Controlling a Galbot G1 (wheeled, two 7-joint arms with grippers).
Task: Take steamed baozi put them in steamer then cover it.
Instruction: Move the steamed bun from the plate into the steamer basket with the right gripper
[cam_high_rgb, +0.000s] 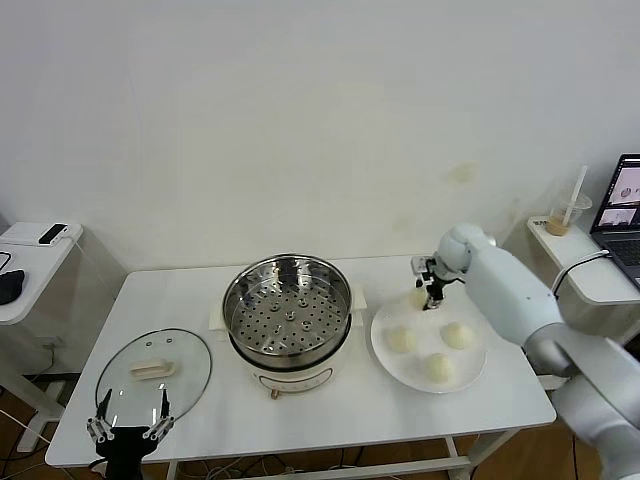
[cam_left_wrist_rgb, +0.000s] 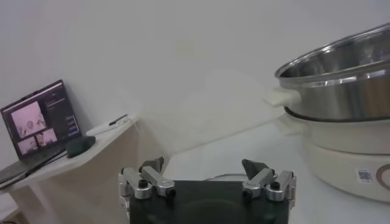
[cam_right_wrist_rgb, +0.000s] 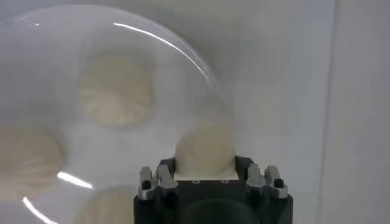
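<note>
Cream-white domed baozi (cam_right_wrist_rgb: 205, 149) pinched in right gripper (cam_high_rgb: 430, 291) jaws over smooth white plate (cam_high_rgb: 383, 350); left gripper (cam_high_rgb: 129, 428) jaws spread by glass cover (cam_high_rgb: 190, 375), worktop's front-left corner.

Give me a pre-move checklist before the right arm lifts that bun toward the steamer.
1. Right gripper closed on the far baozi: ok, the right wrist view shows the bun between its fingers.
2. Bun clear of the white plate: cannot tell.
3. Other three baozi resting on the plate, apart from the held one: ok.
4. Steamer uncovered, perforated tray empty: ok.
5. Cover lying flat on the table left of the steamer, out of the path: ok.
6. Left gripper open, at the table's near edge by the cover: ok.
</note>
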